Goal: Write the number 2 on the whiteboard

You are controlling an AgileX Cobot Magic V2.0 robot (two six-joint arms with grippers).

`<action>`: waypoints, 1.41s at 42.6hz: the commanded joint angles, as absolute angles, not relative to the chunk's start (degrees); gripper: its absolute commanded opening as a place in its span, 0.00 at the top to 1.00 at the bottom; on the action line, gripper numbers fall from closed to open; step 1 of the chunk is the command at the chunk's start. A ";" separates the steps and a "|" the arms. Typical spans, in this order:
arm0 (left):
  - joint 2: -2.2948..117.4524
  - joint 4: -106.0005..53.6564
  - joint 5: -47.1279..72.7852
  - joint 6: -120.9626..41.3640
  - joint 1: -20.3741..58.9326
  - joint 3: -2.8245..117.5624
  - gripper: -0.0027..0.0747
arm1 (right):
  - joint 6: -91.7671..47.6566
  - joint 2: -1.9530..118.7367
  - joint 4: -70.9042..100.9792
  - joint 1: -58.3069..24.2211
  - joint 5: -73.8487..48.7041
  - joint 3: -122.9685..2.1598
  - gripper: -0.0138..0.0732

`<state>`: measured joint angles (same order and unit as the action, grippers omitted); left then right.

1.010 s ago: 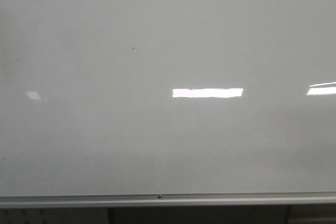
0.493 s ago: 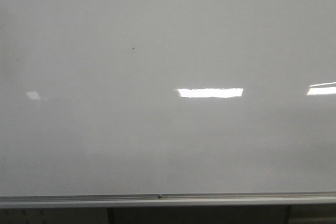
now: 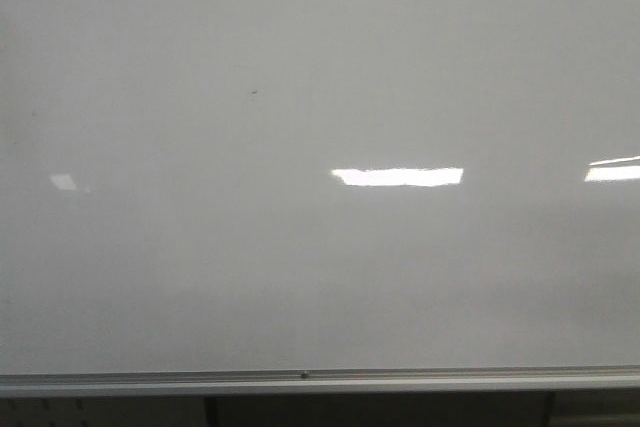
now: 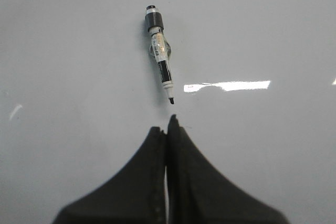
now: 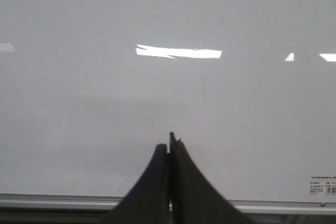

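**A:** What do you see, left to right?

**B:** Your left gripper [image 4: 168, 121] is pressed together on nothing. Its tips sit just short of the marker [image 4: 159, 56], which lies against the whiteboard [image 3: 320, 267] with its nib toward you. Further right, your right gripper [image 5: 170, 142] is also pressed together and empty, above the rail [image 3: 320, 380].

**A:** And the 2?

**B:** It's in none of the views, so I judge it not yet written. The front view shows only a speck [image 3: 254, 93] on the board.

**A:** What could go wrong?

**B:** If you push forward with the fingers pressed together, you'd probably knock the marker loose or smear ink, so spread them first. The board is glossy, so a light or off-centre grip may let the marker twist or slip. Glare could hide thin strokes. I can't tell how the marker is fixed to the board.
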<state>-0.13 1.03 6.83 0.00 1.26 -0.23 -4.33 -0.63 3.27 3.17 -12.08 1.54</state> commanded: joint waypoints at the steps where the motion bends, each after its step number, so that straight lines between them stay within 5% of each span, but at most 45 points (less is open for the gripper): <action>1: -1.21 1.06 1.75 0.50 1.55 -1.65 0.99 | -4.47 -1.48 3.20 3.62 -7.13 1.62 0.97; 21: -1.21 1.34 -9.52 0.50 1.55 0.37 0.99 | -4.47 -1.48 3.99 3.62 -1.13 -1.12 0.97; 37: 10.76 1.34 12.98 0.50 1.55 21.50 0.99 | -4.47 6.53 8.09 3.62 -17.31 -23.02 0.96; 50: 23.72 1.56 9.83 0.50 1.55 25.75 0.99 | -4.47 16.46 12.40 3.55 -16.99 -27.14 0.95; 54: 24.09 1.56 9.25 0.50 1.55 25.75 0.89 | -4.47 16.50 12.15 3.55 -17.05 -27.14 0.85; 60: 24.09 1.56 8.98 0.50 1.55 25.75 0.47 | -4.47 16.50 11.14 3.55 -17.05 -27.14 0.54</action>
<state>23.29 1.42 14.25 0.00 1.26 23.61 -4.33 15.53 11.81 3.17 -21.35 -24.98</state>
